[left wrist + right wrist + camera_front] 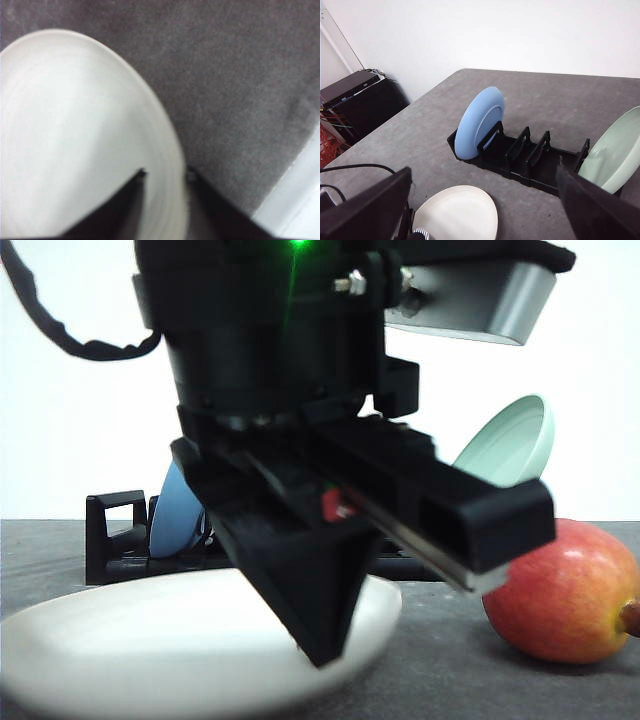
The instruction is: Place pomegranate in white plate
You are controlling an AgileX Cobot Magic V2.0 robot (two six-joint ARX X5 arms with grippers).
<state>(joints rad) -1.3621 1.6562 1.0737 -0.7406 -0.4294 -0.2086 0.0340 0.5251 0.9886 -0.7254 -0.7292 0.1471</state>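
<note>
Pomegranate (562, 592) on the table, right of the left jaws straddling the white plate (120, 650) rim, spread, empty.

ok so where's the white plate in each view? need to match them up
Front view: white plate lies flat at lower left, under the left gripper.
Left wrist view: it covers the left half, its rim running between the gripper fingers.
Right wrist view: bottom centre, in front of the black rack.
Shared landmark: the grey tabletop.
</note>
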